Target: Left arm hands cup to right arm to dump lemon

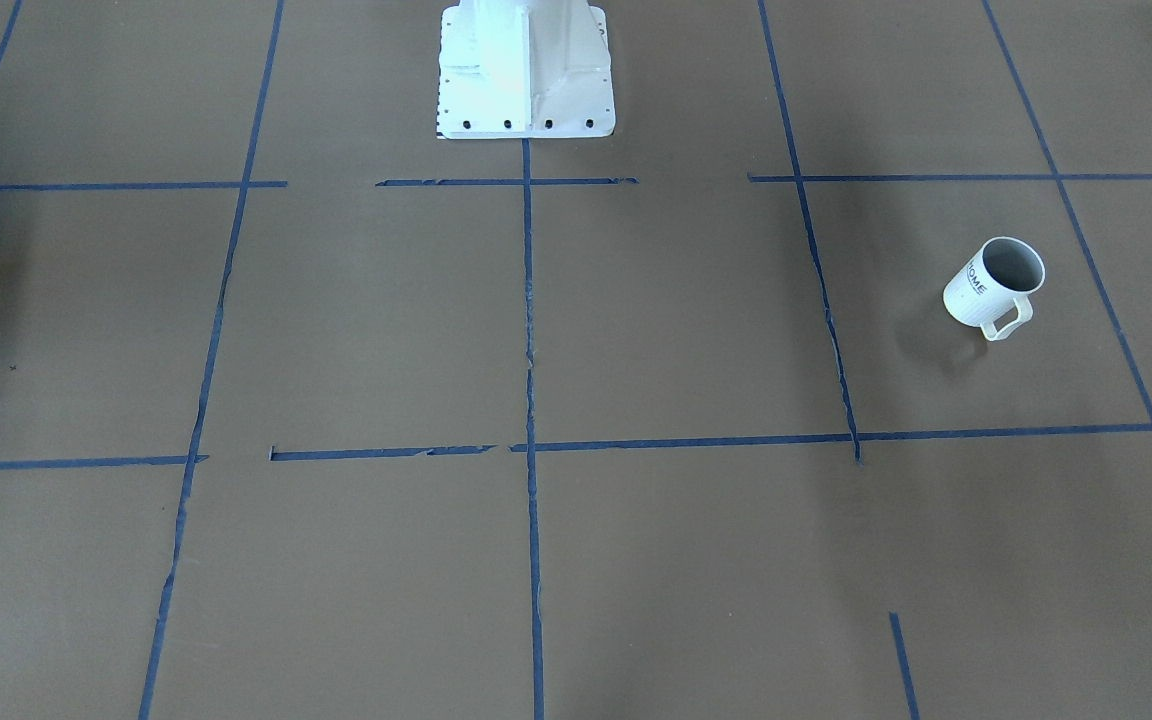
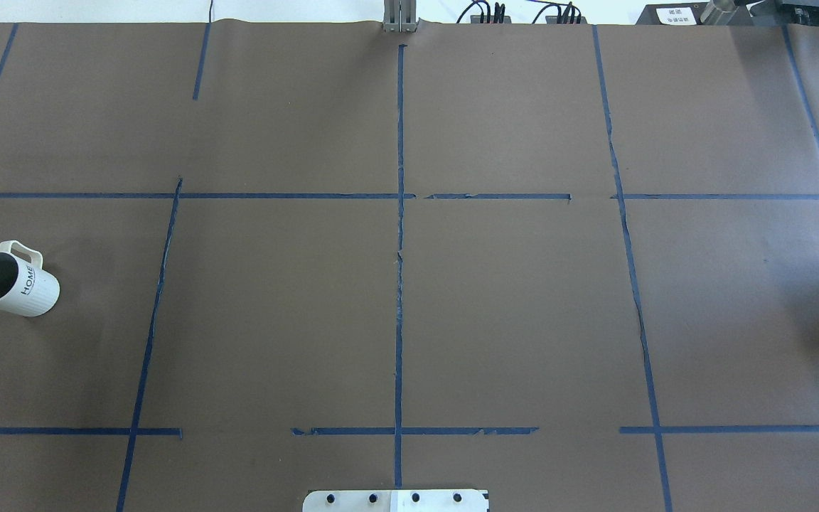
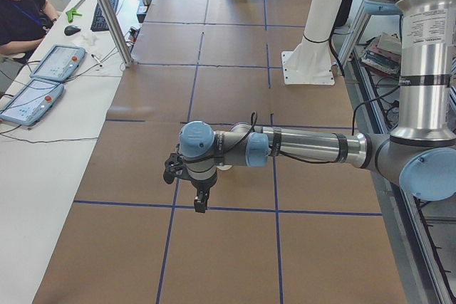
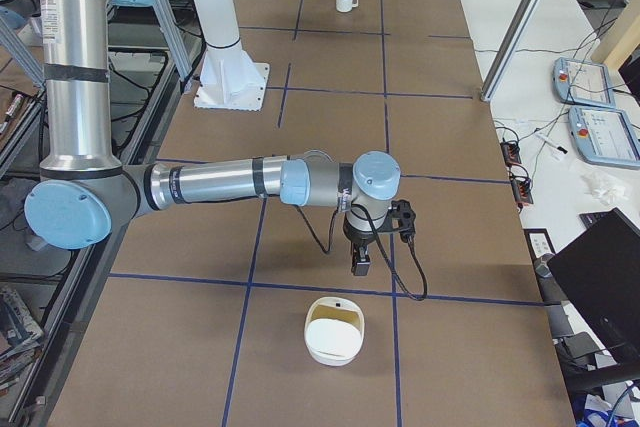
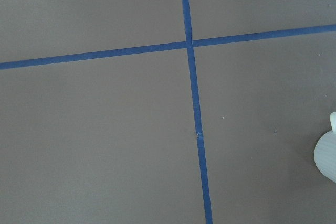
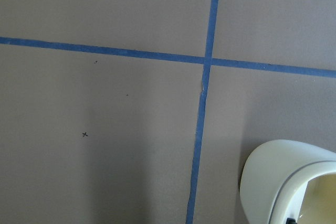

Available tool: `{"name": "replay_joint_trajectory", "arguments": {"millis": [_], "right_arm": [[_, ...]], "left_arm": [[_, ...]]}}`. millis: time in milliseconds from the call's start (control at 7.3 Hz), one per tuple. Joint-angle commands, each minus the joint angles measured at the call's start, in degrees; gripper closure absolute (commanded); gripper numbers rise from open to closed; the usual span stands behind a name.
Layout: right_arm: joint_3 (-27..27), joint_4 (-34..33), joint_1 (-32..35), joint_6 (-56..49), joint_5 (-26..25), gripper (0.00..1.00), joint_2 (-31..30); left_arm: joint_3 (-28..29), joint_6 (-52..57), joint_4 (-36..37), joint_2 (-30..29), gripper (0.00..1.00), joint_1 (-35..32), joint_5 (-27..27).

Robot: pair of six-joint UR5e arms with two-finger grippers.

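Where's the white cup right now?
The cup stands on the table at the far left of the overhead view, on the robot's left side, just left of a blue tape line.

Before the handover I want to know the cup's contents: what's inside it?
Inside the cup, only grey inner wall shows in the front-facing and overhead views. Its own side hides the bottom, so whether anything sits there cannot be told.
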Motion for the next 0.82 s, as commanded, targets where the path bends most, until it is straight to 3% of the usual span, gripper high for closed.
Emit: {"name": "replay_joint_trajectory", "arguments": {"millis": [0,548,685], "right_arm": [[0.42,0.0,0.0,0.09,0.18,0.0,1.4],[0.42,0.0,-0.09,0.09,0.88,0.0,1.5],[0.42,0.0,-0.09,0.09,1.23,0.0,1.5]], "left_arm": [[-0.91,-0.34,-1.79,-3.64,0.0,0.08,0.2],[-1.17,-4.53,-7.49,-1.21,0.0,4.8,-0.32],[-1.17,-10.66,-14.04,1.59,0.0,9.01,-0.06]]}}
